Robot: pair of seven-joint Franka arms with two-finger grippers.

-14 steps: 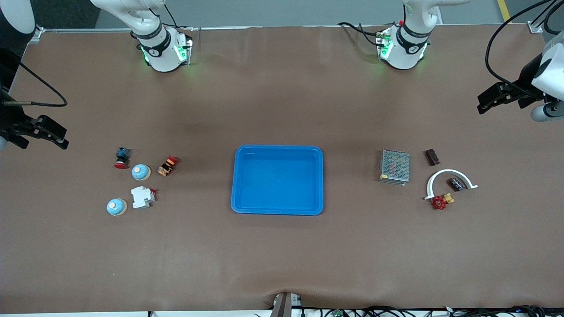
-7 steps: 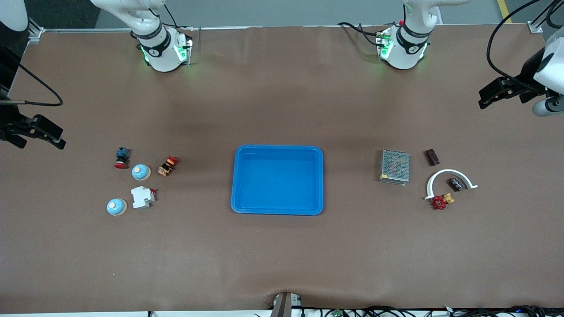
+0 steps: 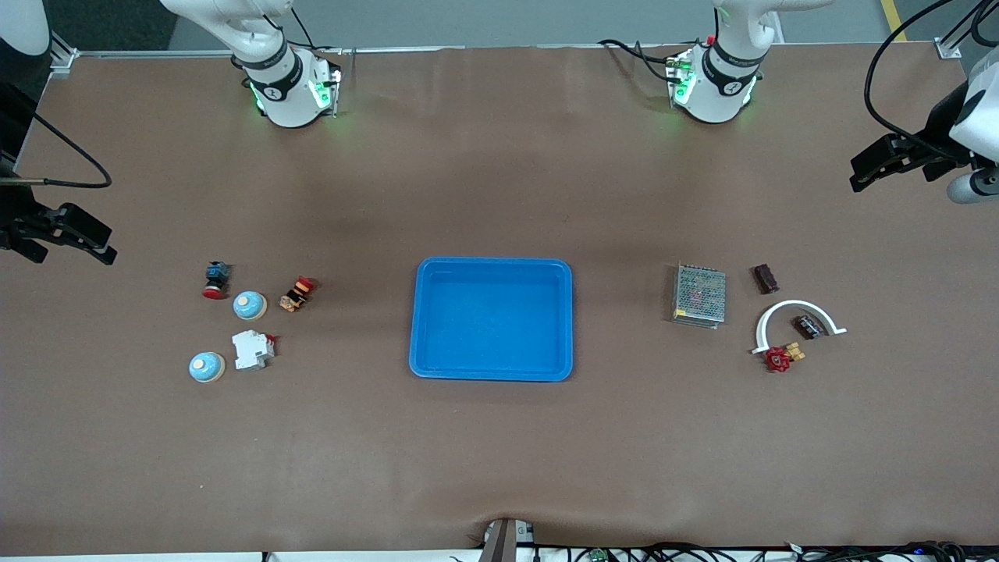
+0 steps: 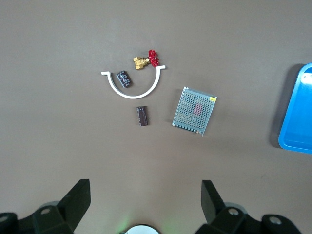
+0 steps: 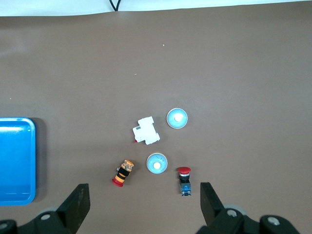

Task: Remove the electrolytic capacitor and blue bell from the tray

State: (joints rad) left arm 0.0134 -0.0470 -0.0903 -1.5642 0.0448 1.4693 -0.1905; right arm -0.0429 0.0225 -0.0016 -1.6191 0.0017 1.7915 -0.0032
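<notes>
While both hands have barely moved over the last second, we see the left hand (image 3: 862,173) and right hand (image 3: 105,243) released and empty; the tray (image 3: 491,318) lies bare mid-bench, so removal is probably done.

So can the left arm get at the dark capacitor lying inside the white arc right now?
Probably yes. The left gripper is open above that end of the table, and the capacitor lies uncovered inside the white arc.
</notes>
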